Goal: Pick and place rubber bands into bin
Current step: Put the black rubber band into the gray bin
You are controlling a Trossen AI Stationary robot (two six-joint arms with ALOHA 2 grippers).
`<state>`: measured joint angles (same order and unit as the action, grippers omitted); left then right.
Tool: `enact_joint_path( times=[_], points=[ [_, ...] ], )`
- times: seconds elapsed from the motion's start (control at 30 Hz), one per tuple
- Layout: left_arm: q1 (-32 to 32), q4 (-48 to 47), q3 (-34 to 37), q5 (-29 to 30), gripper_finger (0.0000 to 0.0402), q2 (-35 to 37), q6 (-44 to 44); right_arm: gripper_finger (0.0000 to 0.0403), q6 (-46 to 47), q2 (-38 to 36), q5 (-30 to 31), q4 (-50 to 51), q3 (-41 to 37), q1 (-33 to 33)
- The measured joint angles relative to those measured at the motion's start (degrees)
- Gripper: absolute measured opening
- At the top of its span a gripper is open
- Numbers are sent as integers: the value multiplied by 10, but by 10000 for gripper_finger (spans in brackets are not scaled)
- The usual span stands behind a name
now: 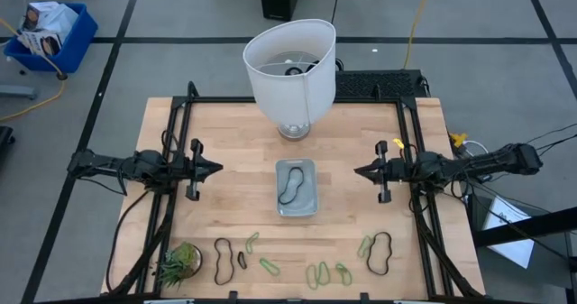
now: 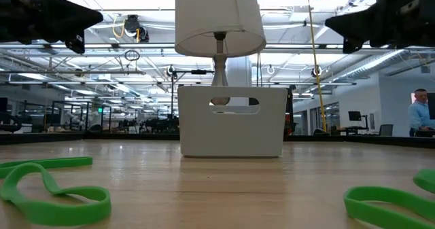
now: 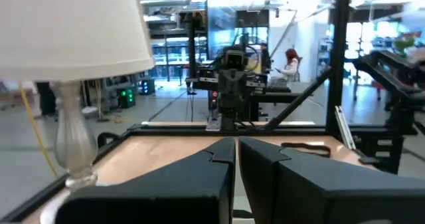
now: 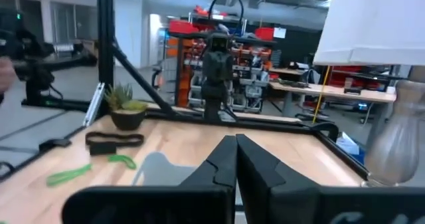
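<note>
The bin [image 1: 309,205] stands mid-table with one dark rubber band [image 1: 289,188] lying inside it. Several more rubber bands lie loose along the table's near edge: green ones [image 1: 317,273] and dark ones [image 1: 223,259] [image 1: 380,253]. In the low view, green bands [image 2: 47,191] lie close in front of the bin [image 2: 232,121]. My left gripper [image 1: 219,169] hovers left of the bin, shut and holding nothing, its fingers level and pointing toward it. My right gripper [image 1: 358,170] hovers right of the bin, likewise shut with nothing in it. Both wrist views show the fingertips closed together [image 3: 236,154] [image 4: 235,151].
A white-shaded lamp [image 1: 290,69] stands on the table just behind the bin. A small spiky green plant [image 1: 178,263] sits at the near left corner. A black frame runs along the table's sides. A blue crate [image 1: 50,33] rests on the floor at the far left.
</note>
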<state>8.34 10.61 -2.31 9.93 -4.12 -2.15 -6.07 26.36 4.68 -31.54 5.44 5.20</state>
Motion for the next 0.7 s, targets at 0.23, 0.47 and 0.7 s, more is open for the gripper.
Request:
enact_joint_path(
  times=[0.23, 0.47, 0.7],
  points=[
    [0, -25, 0, 34, 20, -28, 51, 0, -61, -1, -19, -5, -13, -11],
    [2, -31, -49, 20, 4, -181, 119, 0, -90, -1, -18, -18, -13, -12],
    [70, -204, -201, -20, 3, -407, 244, 0, -117, -1, -18, -19, -13, -11]
  ],
)
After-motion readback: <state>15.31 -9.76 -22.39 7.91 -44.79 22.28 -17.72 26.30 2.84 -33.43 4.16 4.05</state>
